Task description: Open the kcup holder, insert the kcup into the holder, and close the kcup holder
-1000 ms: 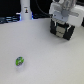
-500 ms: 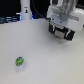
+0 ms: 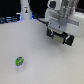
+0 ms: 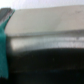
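The exterior view shows a pale table surface (image 3: 35,50) filling most of the scene. The arm's white-and-grey gripper (image 3: 59,37) hangs at the exterior view's upper right, above the table's far part. Its two dark fingers (image 3: 50,33) point downward with a visible gap between them; the jaws stand spread, with a dark box with a pale beige face between them. A white upright post (image 3: 24,9) stands at the far edge, against a dark background.

The kcup (image 3: 19,62) lies on the table toward the near left of the exterior view, well apart from the gripper. Its top shows green and blue. It rests alone on the bare surface.

The wrist view shows none of this. It is strongly blurred: a large dark body (image 4: 50,62) with a pale, shiny band along its upper edge, a light surface behind it, and a teal strip (image 4: 4,47) at one edge of the picture. Whether the dark body is the kcup holder cannot be told. The exterior view shows a dark box at the gripper's fingers.
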Robot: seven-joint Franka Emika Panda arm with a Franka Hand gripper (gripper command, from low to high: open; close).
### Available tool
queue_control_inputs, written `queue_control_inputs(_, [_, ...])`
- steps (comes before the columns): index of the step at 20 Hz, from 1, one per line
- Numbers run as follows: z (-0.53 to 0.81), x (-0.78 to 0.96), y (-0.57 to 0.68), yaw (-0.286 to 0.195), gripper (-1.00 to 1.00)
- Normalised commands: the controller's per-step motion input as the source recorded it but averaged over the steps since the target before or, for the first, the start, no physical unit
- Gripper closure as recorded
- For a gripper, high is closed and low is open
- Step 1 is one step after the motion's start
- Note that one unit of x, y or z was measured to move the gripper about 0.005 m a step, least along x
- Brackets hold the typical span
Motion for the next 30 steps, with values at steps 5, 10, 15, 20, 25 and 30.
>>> queue_control_inputs(5, [0.1,0.72,-0.35,-0.049,-1.0])
queue_control_inputs(10, [0.16,0.29,-0.15,-0.051,-1.0])
queue_control_inputs(15, [0.29,0.34,-0.37,-0.113,-1.0])
queue_control_inputs(20, [0.29,0.33,-0.59,-0.161,-1.0])
queue_control_inputs(25, [0.16,0.2,-0.67,-0.194,-1.0])
queue_control_inputs(30, [0.11,0.12,-0.66,-0.214,-1.0])
